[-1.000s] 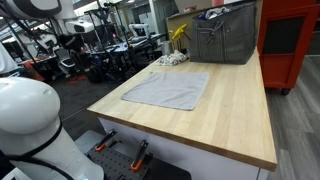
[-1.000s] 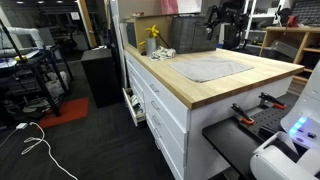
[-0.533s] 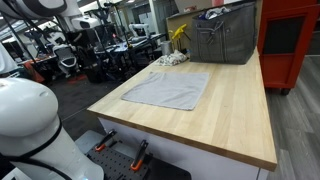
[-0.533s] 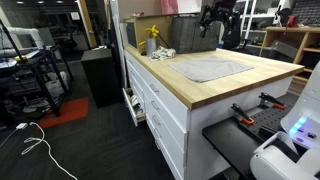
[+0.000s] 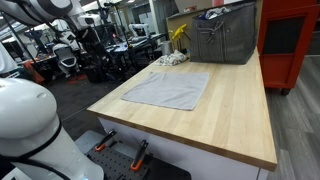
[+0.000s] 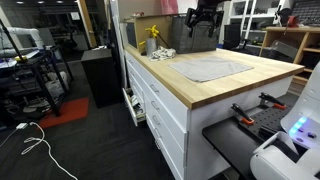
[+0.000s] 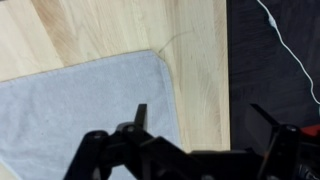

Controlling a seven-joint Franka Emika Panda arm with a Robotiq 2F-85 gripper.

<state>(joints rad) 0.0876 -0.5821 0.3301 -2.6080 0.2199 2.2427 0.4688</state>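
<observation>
A grey cloth (image 5: 168, 90) lies flat on the wooden tabletop (image 5: 240, 110), and both exterior views show it (image 6: 212, 68). My gripper (image 6: 203, 15) hangs high above the left edge of the table, well clear of the cloth. In the wrist view the gripper (image 7: 205, 115) is open with nothing between its fingers. Below it are a corner of the cloth (image 7: 80, 110), a strip of bare tabletop (image 7: 195, 60) and the table's edge. One dark fingertip (image 7: 140, 112) shows over the cloth, the other over the dark floor.
A grey fabric bag (image 5: 225, 38) stands at the back of the table, with a yellow object (image 5: 179, 33) and small crumpled items (image 5: 172, 59) beside it. A red cabinet (image 5: 290, 40) is behind. A white cable (image 7: 290, 50) lies on the floor past the table edge.
The gripper has drifted sideways high above the table, towards the yellow object's side. It stays open. The cloth has not moved.
</observation>
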